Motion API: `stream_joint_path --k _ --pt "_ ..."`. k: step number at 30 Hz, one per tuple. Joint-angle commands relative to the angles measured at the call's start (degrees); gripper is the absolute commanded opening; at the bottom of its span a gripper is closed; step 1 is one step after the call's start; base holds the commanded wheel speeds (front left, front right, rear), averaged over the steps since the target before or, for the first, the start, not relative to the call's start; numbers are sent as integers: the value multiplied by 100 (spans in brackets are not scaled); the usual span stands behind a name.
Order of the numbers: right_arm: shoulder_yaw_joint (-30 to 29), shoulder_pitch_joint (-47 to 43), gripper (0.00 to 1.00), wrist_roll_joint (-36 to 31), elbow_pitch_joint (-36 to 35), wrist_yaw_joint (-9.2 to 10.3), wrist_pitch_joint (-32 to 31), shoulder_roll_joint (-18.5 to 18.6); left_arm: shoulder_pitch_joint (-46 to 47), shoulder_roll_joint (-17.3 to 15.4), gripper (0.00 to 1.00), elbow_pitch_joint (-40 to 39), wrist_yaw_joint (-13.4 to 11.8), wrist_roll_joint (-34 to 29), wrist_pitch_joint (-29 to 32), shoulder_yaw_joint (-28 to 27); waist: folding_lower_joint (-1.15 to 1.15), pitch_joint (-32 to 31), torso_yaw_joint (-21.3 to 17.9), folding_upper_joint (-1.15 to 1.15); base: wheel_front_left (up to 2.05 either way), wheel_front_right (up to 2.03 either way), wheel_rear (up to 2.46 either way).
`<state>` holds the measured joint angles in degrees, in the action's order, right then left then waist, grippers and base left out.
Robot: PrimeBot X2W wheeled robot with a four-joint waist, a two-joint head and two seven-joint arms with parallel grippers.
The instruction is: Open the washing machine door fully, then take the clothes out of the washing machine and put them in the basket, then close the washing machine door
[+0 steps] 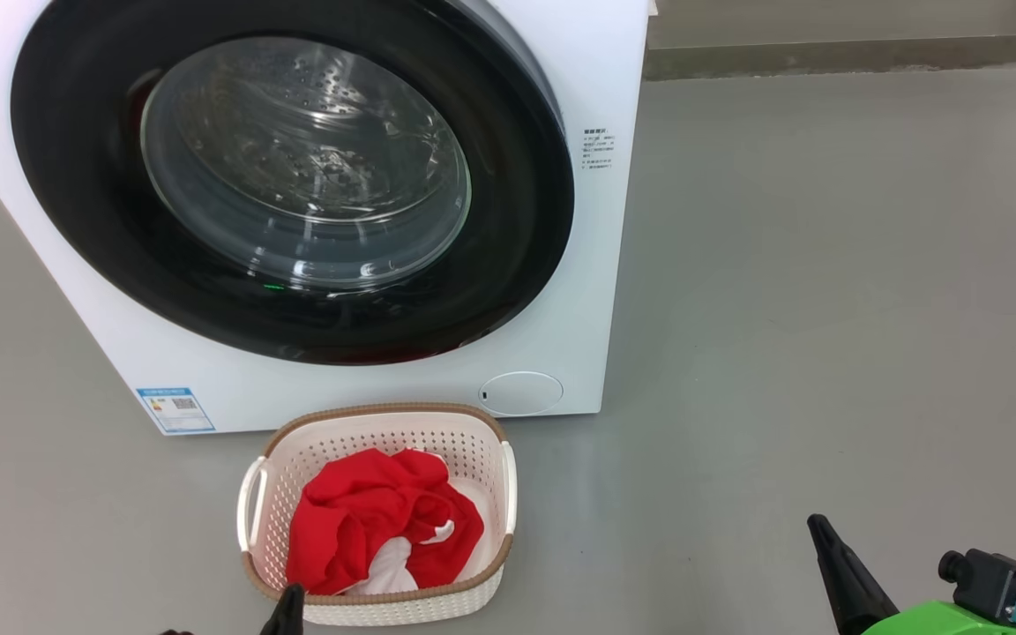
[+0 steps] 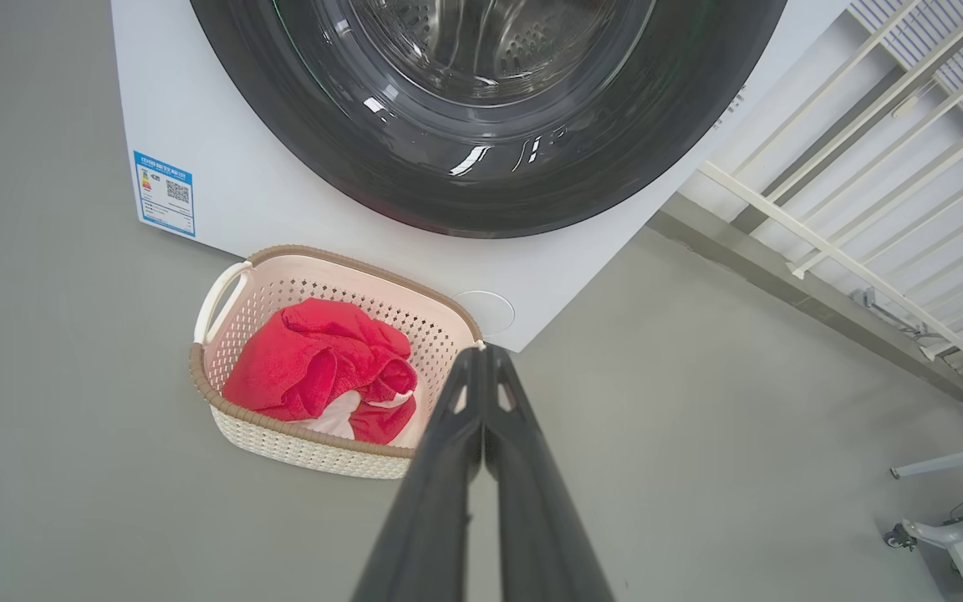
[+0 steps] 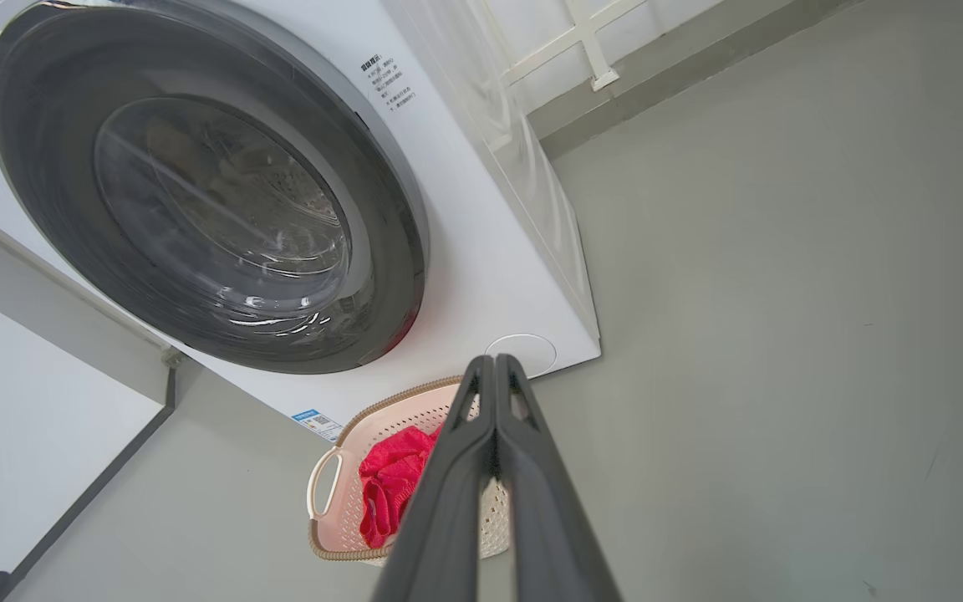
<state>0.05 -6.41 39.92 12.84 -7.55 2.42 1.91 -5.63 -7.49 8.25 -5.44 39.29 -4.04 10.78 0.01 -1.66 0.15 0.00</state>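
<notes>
Clothes (image 1: 367,516) lie in basket (image 1: 384,411); door (image 1: 296,176) looks shut, latch unconfirmed. Left gripper (image 2: 481,353) and right gripper (image 3: 494,361) both clenched, empty. I'd press the door squarely, slowly, to seat it.

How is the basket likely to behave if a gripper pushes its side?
The basket would probably slide rather than tip: it sits low and wide on the smooth floor. It looks light, thin perforated plastic holding only the clothes, so a small nudge may move it. Its walls might flex slightly.
</notes>
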Motion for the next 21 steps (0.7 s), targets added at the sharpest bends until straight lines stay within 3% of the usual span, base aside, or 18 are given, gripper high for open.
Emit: stream_joint_path --k 1,21 --pt "-19 268 0 207 -125 2 -13 93 257 -23 0 -97 73 172 21 -155 -1 3 0 0 0 0 0" --pt "-117 497 0 1436 -71 3 -177 132 468 52 0 55 361 1424 221 -472 -1 46 -4 0 0 0 0"
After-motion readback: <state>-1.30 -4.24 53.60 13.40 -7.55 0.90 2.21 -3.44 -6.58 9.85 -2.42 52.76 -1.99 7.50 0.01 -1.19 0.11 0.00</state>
